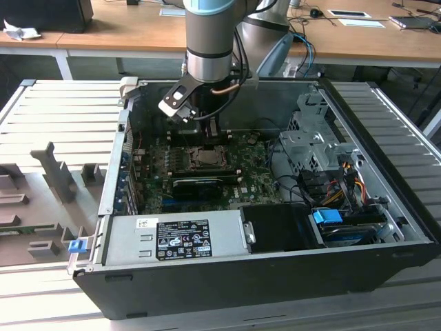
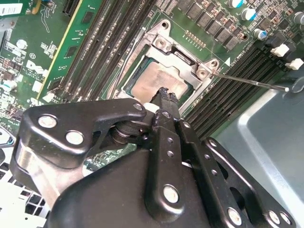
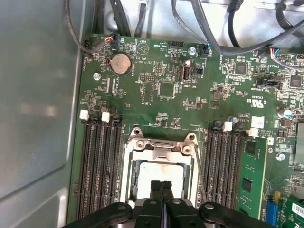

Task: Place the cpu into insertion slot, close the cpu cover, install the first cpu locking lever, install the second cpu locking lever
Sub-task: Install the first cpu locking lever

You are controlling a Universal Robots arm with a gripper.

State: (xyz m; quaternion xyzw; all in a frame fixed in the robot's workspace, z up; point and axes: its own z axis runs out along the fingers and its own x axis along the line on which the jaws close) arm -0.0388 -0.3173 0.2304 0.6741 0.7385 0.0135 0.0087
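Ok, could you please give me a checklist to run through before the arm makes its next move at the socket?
1. cpu seated: ok, its silver top shows through the window.
2. cpu cover down over it: ok, it appears to lie flat.
3. Thin locking lever latched: not ok, it sticks out sideways over the memory slots.
4. Other lever latched: cannot tell.
5. gripper empty: ok, shut above the cpu, holding nothing.

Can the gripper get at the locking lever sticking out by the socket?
Probably yes. The lever sticks out bare over the memory slots with nothing on it, and the shut gripper hangs right over the cover beside it.
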